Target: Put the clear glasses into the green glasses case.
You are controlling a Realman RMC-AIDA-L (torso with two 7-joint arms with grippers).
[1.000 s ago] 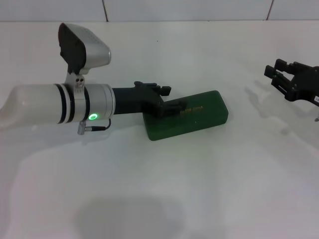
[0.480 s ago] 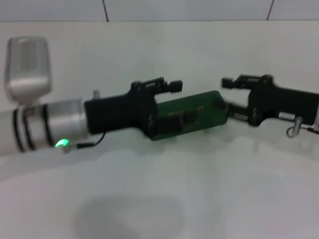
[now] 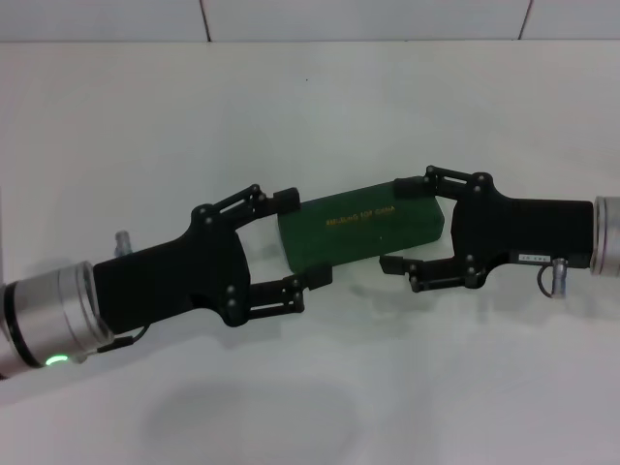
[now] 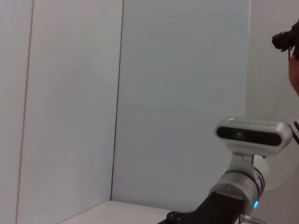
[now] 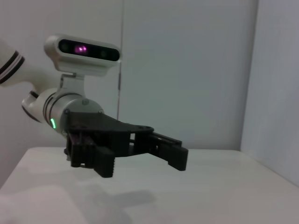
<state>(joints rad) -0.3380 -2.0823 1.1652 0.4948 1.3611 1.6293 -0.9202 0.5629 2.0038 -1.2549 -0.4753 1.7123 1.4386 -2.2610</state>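
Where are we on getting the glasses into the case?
Done: the green glasses case lies closed on the white table; whether the clear glasses are inside cannot be seen, and they show nowhere else. In hand: the left gripper and right gripper each hover above one end of the case, fingers open. Left: only confirming the contents, if the glasses are indeed inside.

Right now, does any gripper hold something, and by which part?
Nothing is held. The left gripper and right gripper are open at opposite ends of the closed green glasses case.
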